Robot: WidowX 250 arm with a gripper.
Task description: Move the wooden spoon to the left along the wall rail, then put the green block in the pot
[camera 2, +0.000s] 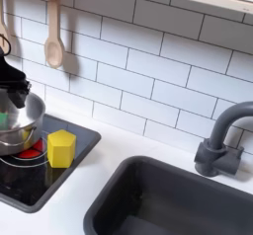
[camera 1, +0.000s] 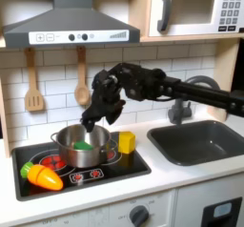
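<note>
First exterior view puts the carrot [camera 1: 43,176] nearest the camera, on the front corner of the hob [camera 1: 105,171], well down and to that view's left of the gripper [camera 1: 91,123]. Behind it stands the pot [camera 1: 65,151], and the gripper hangs right over the pot's mouth — the green block [camera 1: 85,146] lies directly beneath it, inside the pot, apart from the fingers as far as I can judge. How wide the gripper stands I cannot tell; it appears to hold nothing. The yellow block [camera 1: 126,141] sits just beside the pot, to the first exterior view's right of the gripper.

In the second exterior view the gripper [camera 2: 13,89] is dark and cut by the frame's edge above the pot [camera 2: 30,122], a bit of green block [camera 2: 3,118] showing at the rim.

Farther back, the spoon [camera 1: 82,78] hangs bowl down, long axis upright, on the wall above the gripper; the spatula [camera 1: 34,81] hangs further to the first exterior view's left. The block step looks done — the likely move is straight up and clear.

A white counter [camera 1: 172,178] carries the hob and a dark sink [camera 1: 195,140], with a faucet [camera 1: 181,102] and white tiles behind.
</note>
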